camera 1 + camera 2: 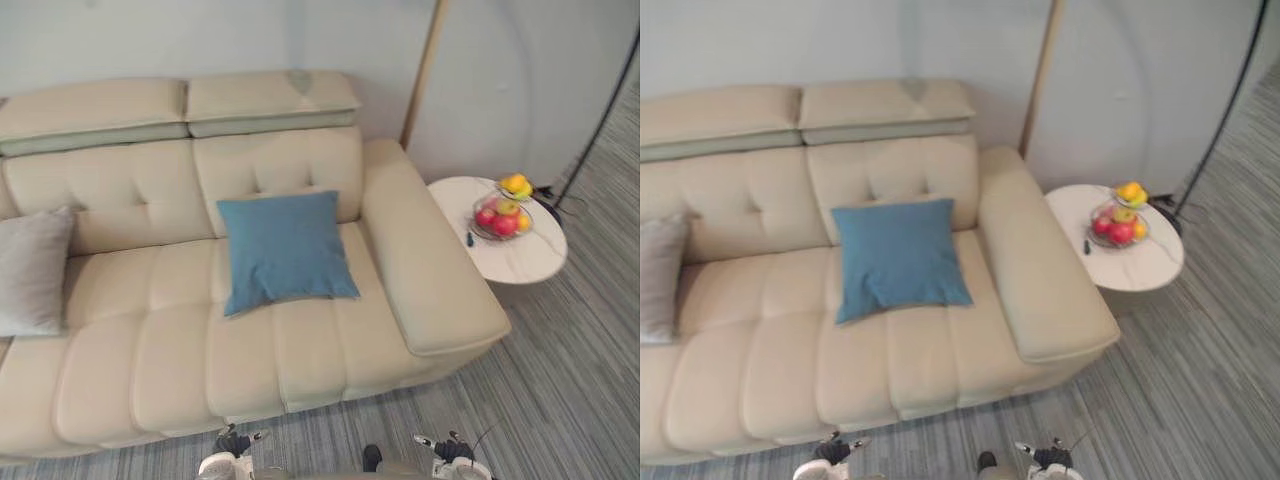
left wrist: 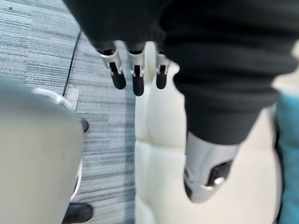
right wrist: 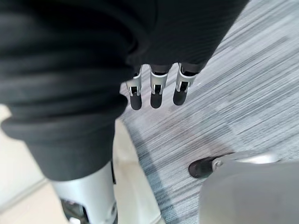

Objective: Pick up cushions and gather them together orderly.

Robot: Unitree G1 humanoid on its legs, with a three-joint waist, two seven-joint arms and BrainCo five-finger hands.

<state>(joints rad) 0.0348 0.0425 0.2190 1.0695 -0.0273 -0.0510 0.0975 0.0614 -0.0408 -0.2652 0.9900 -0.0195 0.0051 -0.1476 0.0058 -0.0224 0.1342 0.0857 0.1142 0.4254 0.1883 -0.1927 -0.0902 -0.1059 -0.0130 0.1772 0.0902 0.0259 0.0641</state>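
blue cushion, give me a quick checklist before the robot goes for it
1. Hands free: left hand and right hand hang with straight fingers and hold nothing. ok
2. Access: the blue cushion leans on the sofa backrest with nothing on it. ok
3. Hands near it: both are low by the sofa's front edge, away from the cushion. not ok
4. Cushions gathered: the grey cushion sits at the sofa's left end, apart from the blue one. not ok
5. Fruit bowl out of the way: it stands on the round side table, beyond the armrest. ok
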